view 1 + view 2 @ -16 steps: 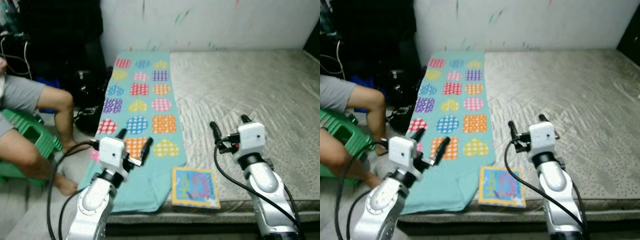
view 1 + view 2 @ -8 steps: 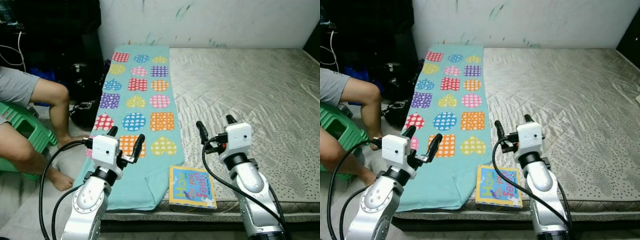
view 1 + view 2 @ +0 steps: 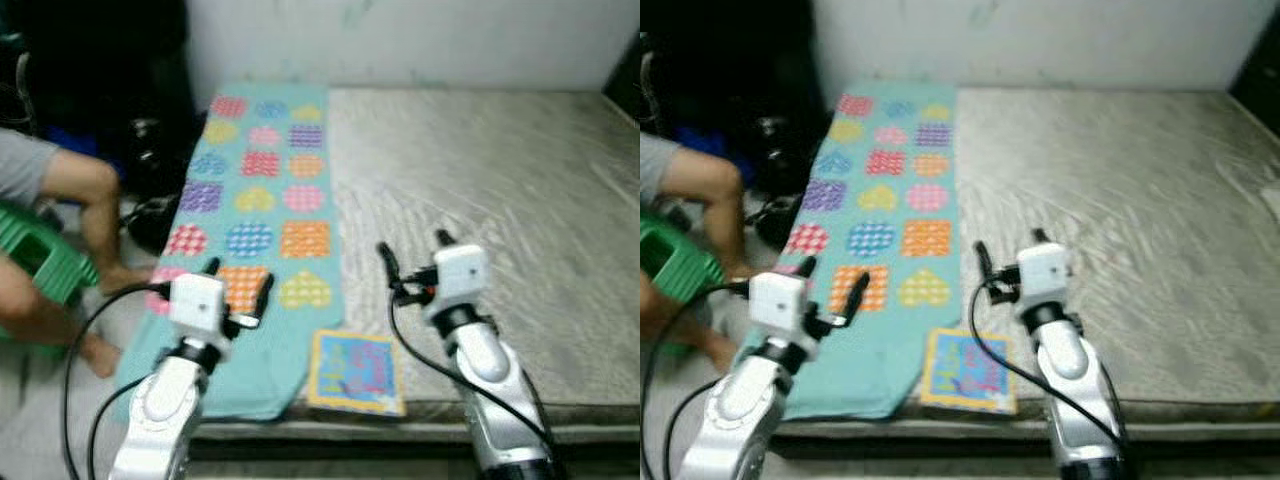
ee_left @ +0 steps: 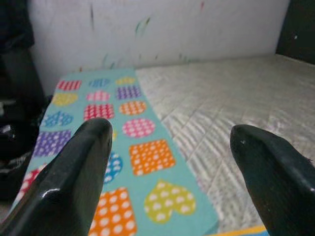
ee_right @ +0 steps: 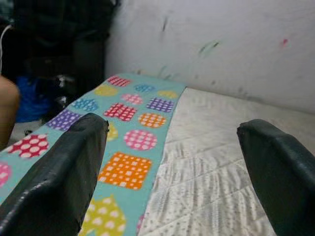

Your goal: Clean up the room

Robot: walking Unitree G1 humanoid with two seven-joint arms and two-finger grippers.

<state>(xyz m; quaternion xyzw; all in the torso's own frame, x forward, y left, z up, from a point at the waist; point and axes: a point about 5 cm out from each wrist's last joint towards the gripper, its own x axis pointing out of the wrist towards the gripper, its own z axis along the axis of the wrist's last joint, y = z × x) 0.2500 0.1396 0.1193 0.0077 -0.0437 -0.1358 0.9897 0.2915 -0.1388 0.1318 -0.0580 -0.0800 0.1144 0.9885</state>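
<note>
Colourful picture book (image 3: 356, 371), its cover lettering too blurred to read, lies at the grey quilted mattress (image 3: 520, 180) edge beside a teal patterned cloth (image 3: 262, 200). Left gripper (image 3: 238, 285) and right gripper (image 3: 411, 258) hover spread, grasping nothing.

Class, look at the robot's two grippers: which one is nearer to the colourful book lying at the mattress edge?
Right. The right gripper hangs high above the bare mattress, to the right of the book. The left gripper is further off, over the teal patterned cloth beside it.

Head stereo pair looking down at mattress (image 3: 480, 170) edge; wrist views low, sharing patterned blanket (image 4: 142, 147)
</note>
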